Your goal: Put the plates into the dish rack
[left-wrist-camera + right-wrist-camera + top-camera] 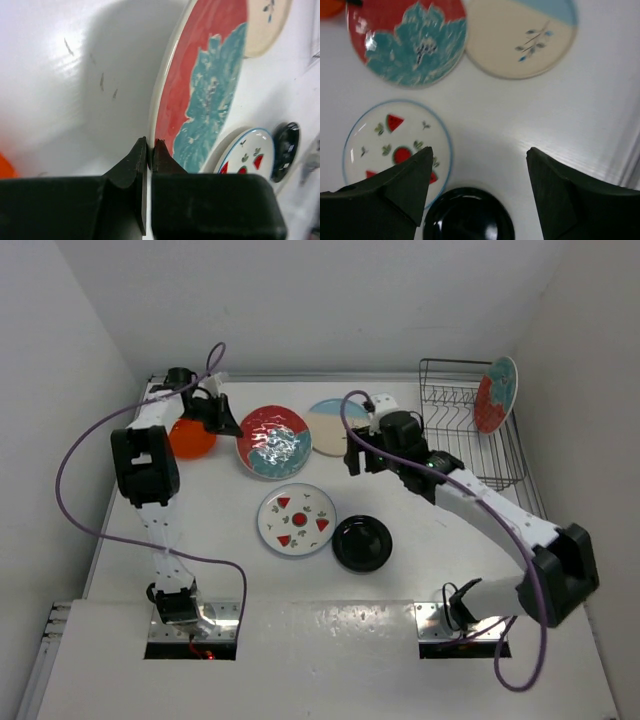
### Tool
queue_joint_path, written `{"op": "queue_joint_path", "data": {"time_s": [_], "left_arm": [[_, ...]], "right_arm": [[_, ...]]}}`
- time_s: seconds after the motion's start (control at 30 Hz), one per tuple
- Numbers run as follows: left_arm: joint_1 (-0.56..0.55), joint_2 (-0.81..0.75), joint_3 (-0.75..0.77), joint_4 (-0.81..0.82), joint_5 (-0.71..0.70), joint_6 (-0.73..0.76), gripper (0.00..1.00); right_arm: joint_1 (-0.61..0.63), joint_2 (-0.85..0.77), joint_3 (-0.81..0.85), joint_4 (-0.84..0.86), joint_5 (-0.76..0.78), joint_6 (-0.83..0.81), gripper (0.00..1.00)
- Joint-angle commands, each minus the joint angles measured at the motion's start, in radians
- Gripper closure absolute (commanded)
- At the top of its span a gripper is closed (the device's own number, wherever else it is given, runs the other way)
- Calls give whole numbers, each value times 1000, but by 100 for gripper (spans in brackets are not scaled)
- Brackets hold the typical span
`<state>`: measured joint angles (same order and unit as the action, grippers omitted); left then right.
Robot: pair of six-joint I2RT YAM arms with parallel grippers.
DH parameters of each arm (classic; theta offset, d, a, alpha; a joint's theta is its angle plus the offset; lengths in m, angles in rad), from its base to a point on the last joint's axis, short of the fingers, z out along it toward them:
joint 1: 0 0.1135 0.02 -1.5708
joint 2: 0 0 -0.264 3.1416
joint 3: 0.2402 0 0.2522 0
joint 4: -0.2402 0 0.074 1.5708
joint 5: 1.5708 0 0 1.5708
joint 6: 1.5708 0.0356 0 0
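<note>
The left end effector [150, 152] is closed narrow on the rim of a red plate [272, 440], gripping it at the plate's left edge, so the whole disc extends to the right of the fingers and toward the middle of the bench [200, 540]. The dish rack [455, 405] sits at the far right corner, well apart from this grip and on the other side of the right arm, so the held plate has to travel rightward across the bench to reach it. A second red plate [497, 395] already stands on edge at the rack's right end. This suggests the held plate must be turned from lying flat to upright before it can go in. The right end effector [479, 152] hangs wide and empty above the bench and is the nearer of the two to the rack. The orange plate [190, 438], cream plate [338, 425], watermelon plate [296, 520] and black plate [362, 542] lie flat on the bench.
</note>
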<state>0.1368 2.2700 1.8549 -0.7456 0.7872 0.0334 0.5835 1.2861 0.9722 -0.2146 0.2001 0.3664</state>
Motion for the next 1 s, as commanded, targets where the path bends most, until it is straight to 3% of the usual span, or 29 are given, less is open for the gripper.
{"op": "queue_joint_path", "data": {"time_s": [0.0, 0.03, 0.17, 0.27, 0.4, 0.8, 0.97], "left_arm": [[-17, -183, 17, 55, 10, 184, 100], [-26, -240, 0, 55, 10, 239, 100], [-68, -363, -68, 46, 23, 396, 100], [-77, -411, -83, 35, 61, 468, 100], [-86, -431, -59, 15, 159, 468, 100], [-144, -515, -54, -101, 218, 490, 100], [-155, -549, -65, -110, 228, 490, 100]], "right_arm": [[-17, 165, 148, 84, -330, -58, 23], [-24, 267, 180, 77, -387, -63, 22], [-30, 420, 405, 29, -459, -104, 18], [-53, 478, 422, 95, -507, -119, 14], [-129, 573, 448, 207, -605, -83, 12], [-116, 769, 574, 458, -864, -5, 14], [-73, 884, 661, 458, -892, 26, 15]]}}
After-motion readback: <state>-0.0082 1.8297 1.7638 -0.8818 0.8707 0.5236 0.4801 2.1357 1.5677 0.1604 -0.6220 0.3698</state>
